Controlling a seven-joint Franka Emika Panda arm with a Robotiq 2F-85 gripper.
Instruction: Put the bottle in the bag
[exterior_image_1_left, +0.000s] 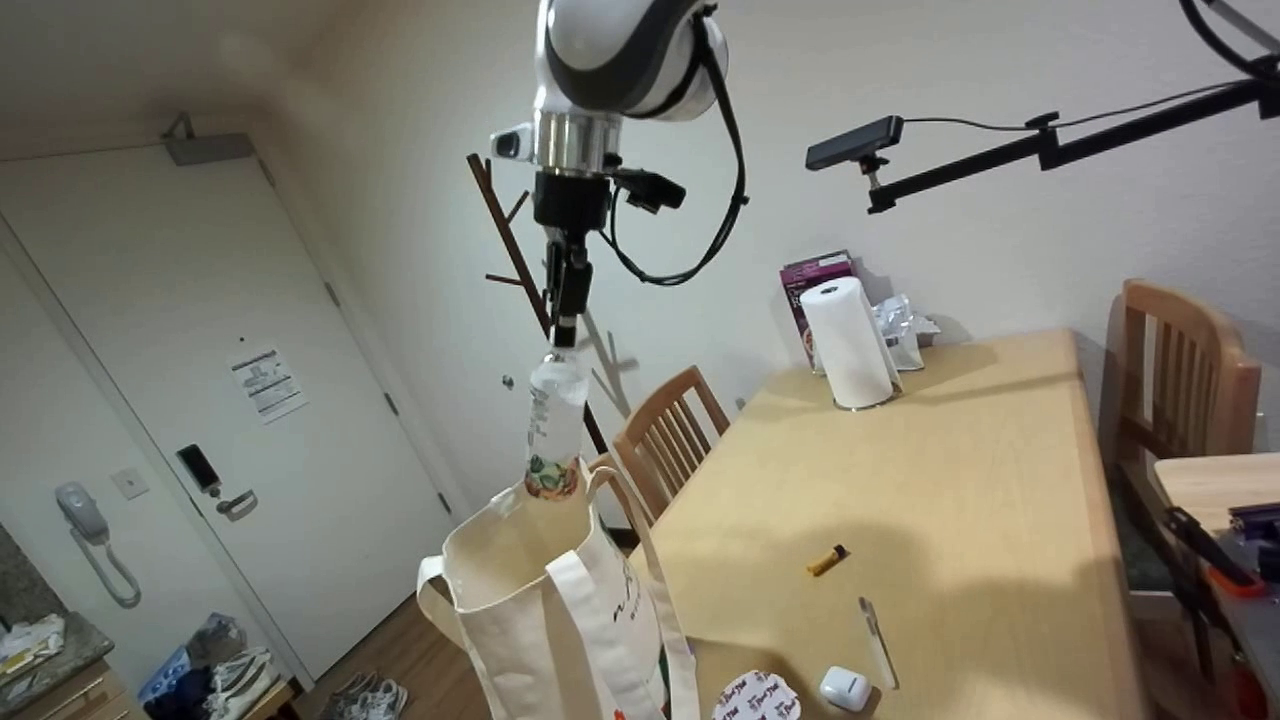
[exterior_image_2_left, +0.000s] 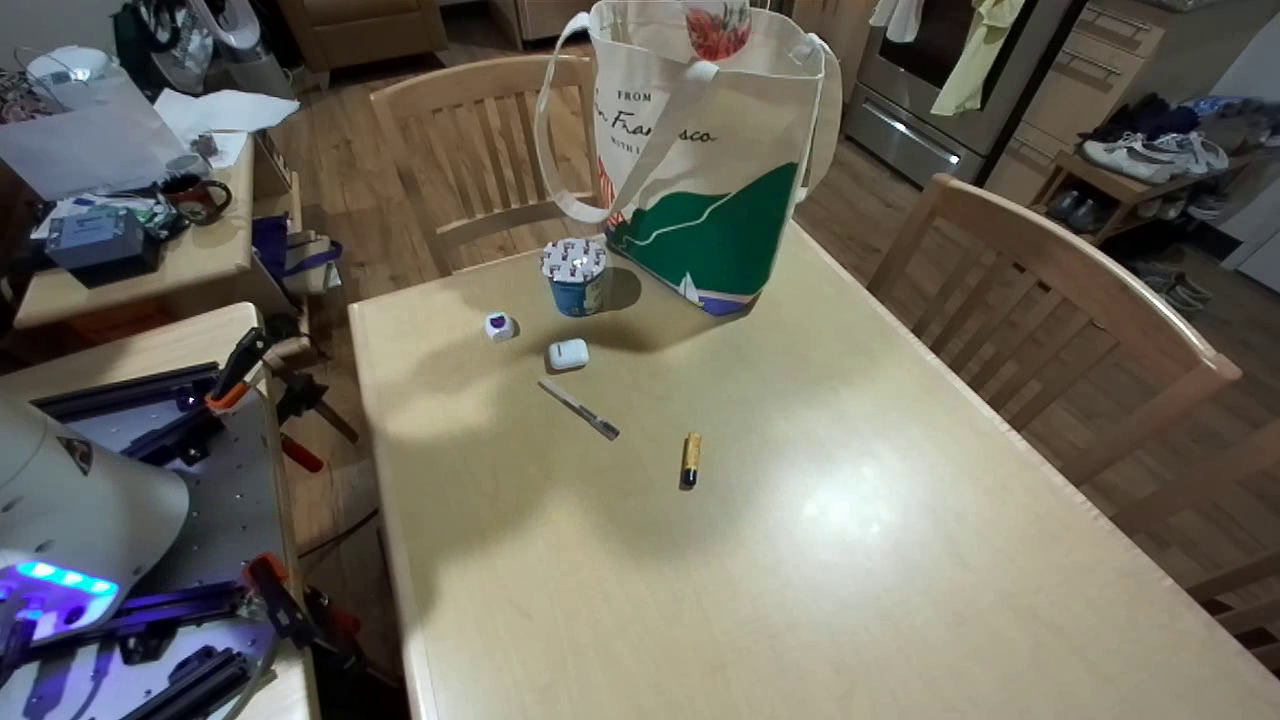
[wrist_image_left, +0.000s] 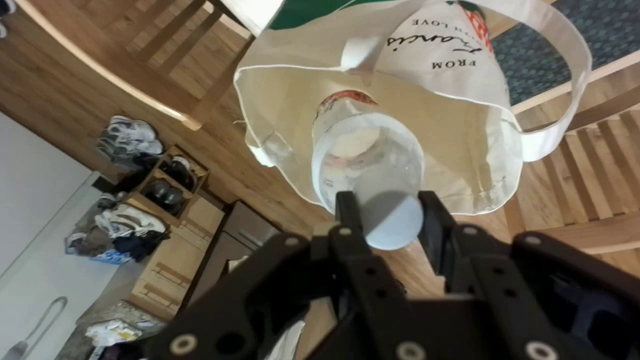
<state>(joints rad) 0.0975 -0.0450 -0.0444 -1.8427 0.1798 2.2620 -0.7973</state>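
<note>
And the gripper (wrist_image_left: 388, 206) has the clear plastic bottle (exterior_image_1_left: 556, 420) pinched by its pale cap (wrist_image_left: 392, 227), base down! In an exterior view that base hangs at the one-o'clock side of the cloth tote bag (exterior_image_1_left: 530, 660)'s mouth; whether it's below the rim, I can't tell. Blue tub (exterior_image_2_left: 577, 294) at the bag's eight o'clock!

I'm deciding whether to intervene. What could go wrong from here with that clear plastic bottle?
The black gripper holds the clear plastic bottle by its pale cap, so it might swing or slip. The off-white cloth tote bag stands near the edge of the pale wooden table; should the bottle snag its rim, the bag may topple.
</note>
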